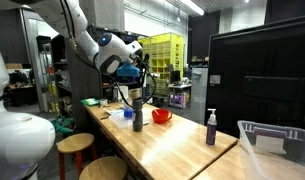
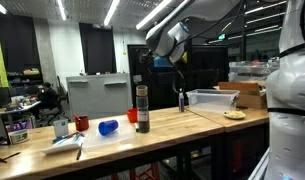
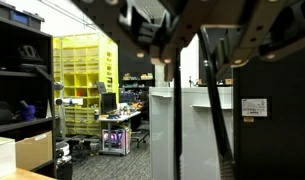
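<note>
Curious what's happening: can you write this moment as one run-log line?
gripper open, empty, in the air | nearest: tall dark bottle, upright on wooden table | beside it: red cup, blue object

You work at a long wooden table [image 1: 167,140] in a big, dim lab hall. Two round stools [image 1: 76,146] stand at its near edge. Far behind the table, tall yellow shelves [image 1: 164,55] are brightly lit, and in the wrist view a black shelf unit [image 3: 17,90] stands beside them. A black panel [image 1: 257,75] rises past the table's end. Strip lights [image 2: 117,10] cross the dark ceiling above the table. Beyond it, a grey cabinet [image 2: 97,95] sits under dark wall panels [image 2: 97,48].
</note>
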Motion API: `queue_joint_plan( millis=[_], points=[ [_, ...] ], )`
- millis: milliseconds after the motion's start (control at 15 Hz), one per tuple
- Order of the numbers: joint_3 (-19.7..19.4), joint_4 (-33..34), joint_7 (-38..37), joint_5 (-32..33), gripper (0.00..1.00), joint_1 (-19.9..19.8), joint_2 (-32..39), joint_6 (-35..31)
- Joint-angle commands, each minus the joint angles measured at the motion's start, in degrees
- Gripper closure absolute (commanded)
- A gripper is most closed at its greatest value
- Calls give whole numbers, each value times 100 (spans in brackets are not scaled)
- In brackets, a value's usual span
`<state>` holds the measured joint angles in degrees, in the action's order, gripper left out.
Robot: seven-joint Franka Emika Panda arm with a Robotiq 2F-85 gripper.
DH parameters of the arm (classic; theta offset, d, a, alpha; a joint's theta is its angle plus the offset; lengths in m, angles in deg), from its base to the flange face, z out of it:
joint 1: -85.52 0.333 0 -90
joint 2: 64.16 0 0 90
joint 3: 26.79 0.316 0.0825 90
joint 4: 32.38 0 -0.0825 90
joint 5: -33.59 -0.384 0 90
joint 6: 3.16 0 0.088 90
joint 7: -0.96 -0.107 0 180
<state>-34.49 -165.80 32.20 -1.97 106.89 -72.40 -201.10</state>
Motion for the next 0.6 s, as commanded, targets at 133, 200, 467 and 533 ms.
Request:
queue_joint_plan(
  millis=[133,200,467,533],
  points=[
    [794,-24,134,21,63,-831,-98,0],
    [924,-43,130,27,63,-952,-101,0],
    [1467,-118,109,35,63,-1407,-116,2],
    [1592,-147,106,34,62,-1500,-119,2]
  ],
)
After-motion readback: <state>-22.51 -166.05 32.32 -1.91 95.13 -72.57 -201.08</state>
